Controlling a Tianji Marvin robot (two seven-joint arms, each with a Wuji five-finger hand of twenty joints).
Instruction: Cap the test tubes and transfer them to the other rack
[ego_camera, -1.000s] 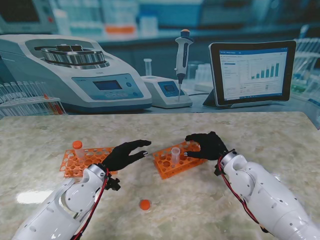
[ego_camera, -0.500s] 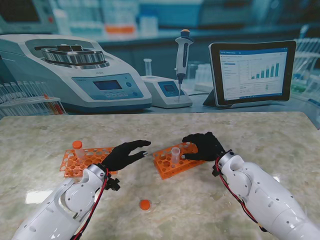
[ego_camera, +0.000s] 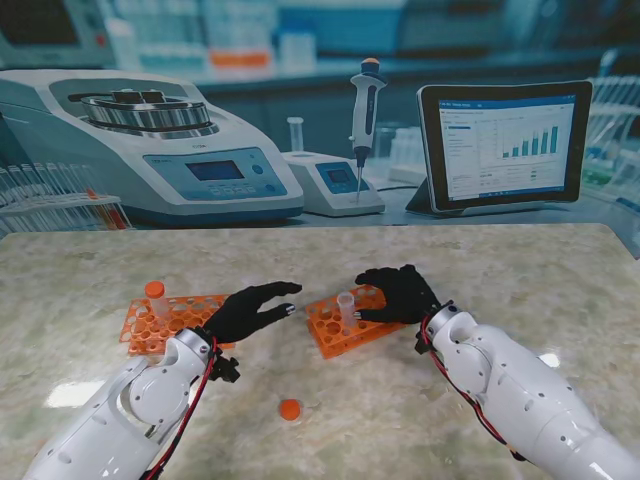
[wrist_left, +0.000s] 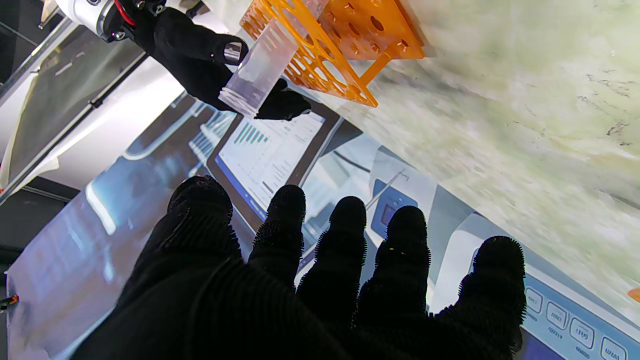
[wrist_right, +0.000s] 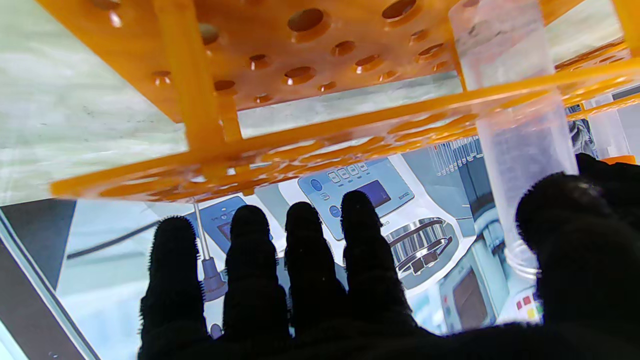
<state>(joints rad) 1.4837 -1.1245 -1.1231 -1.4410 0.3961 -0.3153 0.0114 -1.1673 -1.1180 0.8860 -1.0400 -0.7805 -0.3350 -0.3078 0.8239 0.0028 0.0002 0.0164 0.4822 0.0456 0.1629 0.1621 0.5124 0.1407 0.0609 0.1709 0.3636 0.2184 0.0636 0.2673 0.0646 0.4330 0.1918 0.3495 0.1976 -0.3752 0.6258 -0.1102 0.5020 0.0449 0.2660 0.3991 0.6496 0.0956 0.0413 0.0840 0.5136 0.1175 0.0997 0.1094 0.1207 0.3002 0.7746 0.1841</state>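
Orange racks sit side by side on a pale green marbled table (ego_camera: 520, 270): the left rack (ego_camera: 165, 320) holds one capped tube (ego_camera: 156, 297), while the right rack (ego_camera: 350, 322) holds an uncapped tube (ego_camera: 347, 306). The right hand (ego_camera: 400, 293) reaches over the right rack toward that open tube; in its wrist view the thumb (wrist_right: 565, 220) sits just beside the tube (wrist_right: 520, 150) near its mouth, with the four fingers (wrist_right: 310, 250) spread and apart from it, so a grip does not look made yet. The left hand (ego_camera: 250, 308) hovers released between the two racks, fingers apart and holding nothing. A loose cap (ego_camera: 290, 408) lies on the table nearer to me, well apart from both hands.

The step in hand appears to be taking hold of the open tube. Next, that likely calls for closing thumb and fingers on it, and for fetching the cap to press on before the tube goes to the left rack.

Behind the table stand a centrifuge (ego_camera: 150, 140), a pipette (ego_camera: 366, 110) on its stand and a tablet (ego_camera: 505, 145) showing charts; the background is a lab.
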